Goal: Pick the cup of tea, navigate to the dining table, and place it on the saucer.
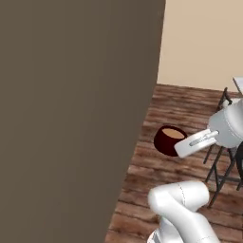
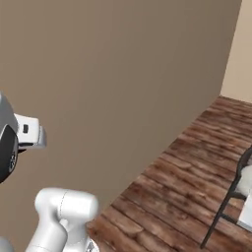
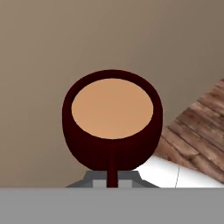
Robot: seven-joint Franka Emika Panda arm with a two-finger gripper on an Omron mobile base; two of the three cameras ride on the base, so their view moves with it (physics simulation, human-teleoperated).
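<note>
The cup of tea point(image 1: 167, 139) is a dark maroon rounded cup with tan liquid, held in the air over the wooden floor. My gripper point(image 1: 180, 147) is shut on its near side. In the hand view the cup of tea point(image 3: 112, 118) stays upright and level, and its thin handle runs down into my gripper point(image 3: 112, 178). A sliver of white top point(image 1: 238, 84) at the right edge may be the dining table. The saucer is out of view.
A tall grey-brown wall point(image 1: 71, 118) stands close on the left and spans the right base view point(image 2: 123, 74). Dark-framed chairs point(image 1: 223, 166) point(image 2: 235, 197) stand to the right on the wooden floor point(image 1: 180, 109), with a beige wall point(image 1: 204, 42) beyond.
</note>
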